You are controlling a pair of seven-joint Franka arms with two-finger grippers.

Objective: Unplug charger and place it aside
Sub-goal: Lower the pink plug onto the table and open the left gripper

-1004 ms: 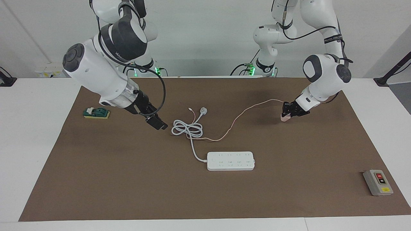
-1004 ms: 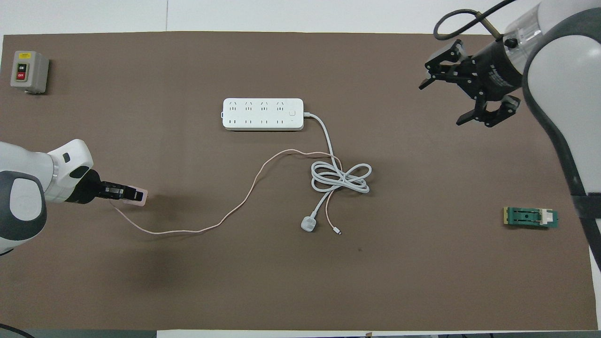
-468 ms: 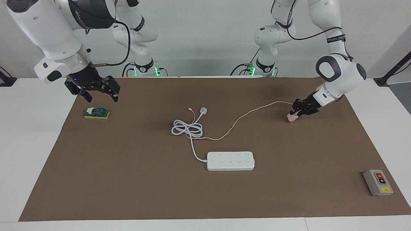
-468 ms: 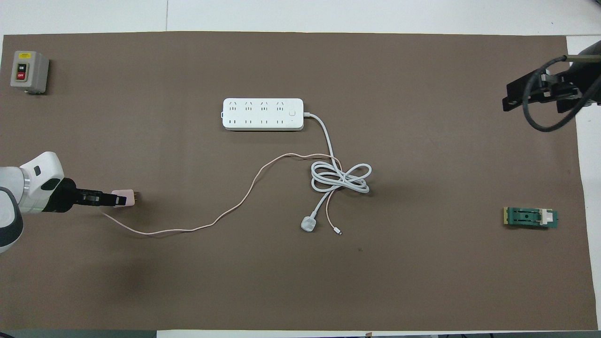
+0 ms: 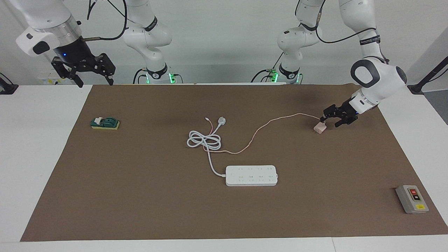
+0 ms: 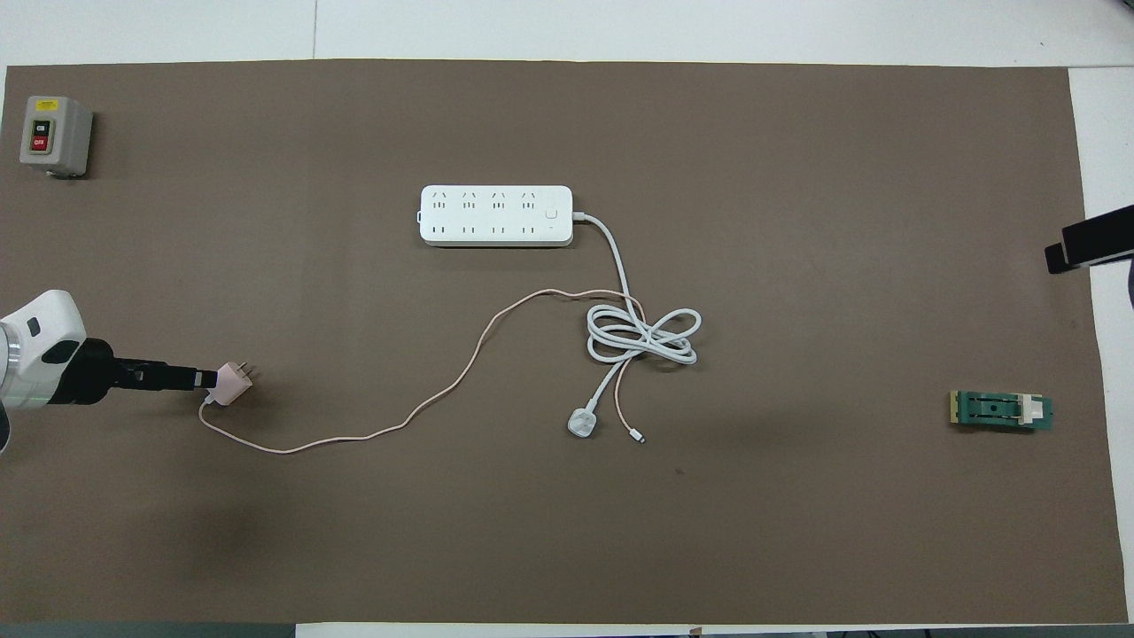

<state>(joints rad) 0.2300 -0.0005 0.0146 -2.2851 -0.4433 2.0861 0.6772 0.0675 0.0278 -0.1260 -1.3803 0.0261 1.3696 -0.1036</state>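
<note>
The left end effector [image 5: 332, 120] hangs low over the brown mat near the surface's edge at the left arm's end. Its fingers are spread apart and grip nothing; one fingertip is just beside the charger [image 5: 320, 128], and contact cannot be confirmed. In the overhead view the left end effector [image 6: 190, 379] ends at the charger [image 6: 232, 384], whose two prongs point away from it.

The charger lies on the mat, unplugged, well apart from the strip [image 5: 251, 175]. Its pink cable [image 5: 266, 125] runs from the cube across the mat toward the middle of the surface and passes through the coiled white cord [image 5: 204, 140]; its small connector lies loose near the white plug [image 5: 221, 121].

The strip lies flat at the middle of the surface, farther from the robots than the coil. All its sockets are vacant. Its thick cord leaves the end toward the right arm.

The right end effector [image 5: 91, 71] is raised over the middle of the surface's edge at the right arm's end, its fingers wide apart and holding nothing. In the overhead view only a dark tip of the right end effector [image 6: 1088, 245] shows at the frame's edge.

A green block [image 5: 105, 123] lies near the right arm's end of the mat. A grey switch box [image 5: 412, 199] sits at the mat's corner farthest from the robots, at the left arm's end.
</note>
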